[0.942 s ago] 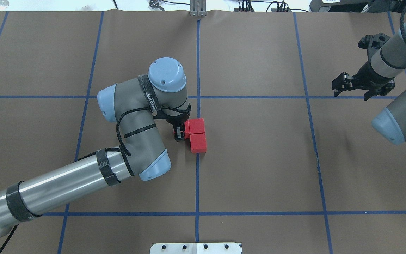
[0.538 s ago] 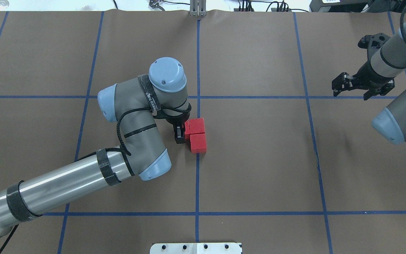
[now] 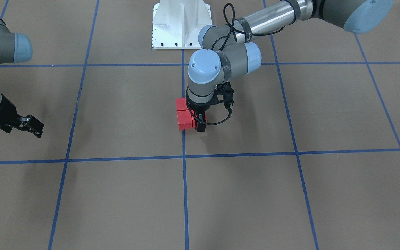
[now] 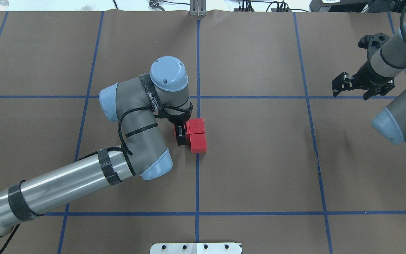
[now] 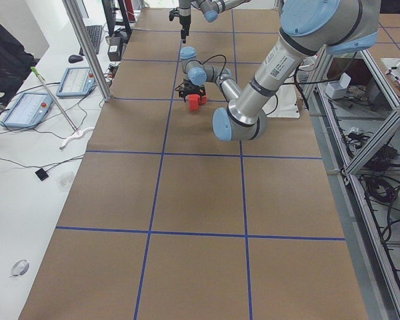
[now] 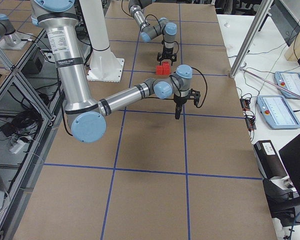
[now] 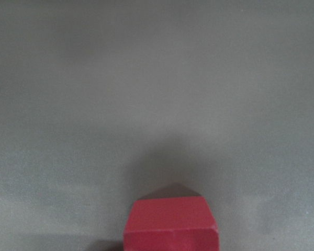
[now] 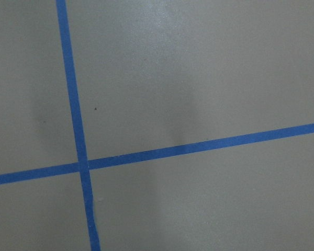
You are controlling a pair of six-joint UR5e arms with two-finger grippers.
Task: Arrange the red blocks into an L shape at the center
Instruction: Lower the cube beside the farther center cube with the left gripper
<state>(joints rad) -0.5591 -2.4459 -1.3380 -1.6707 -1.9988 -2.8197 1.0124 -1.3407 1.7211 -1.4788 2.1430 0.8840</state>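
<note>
Red blocks sit at the desk center, on the middle tape line: near one, far one touching it, third beside that under the left gripper. Treat them as probably light, rigid, matte; pinch flat opposite faces. Left jaws: wide open. Right gripper, far off: jaws apart, empty. Overhead hides most of the third block; your left wrist view shows its top.

Just plain grey-brown floor here, with two blue tape lines crossing at the lower left. One's nearly vertical, the other slants up to the right.
</note>
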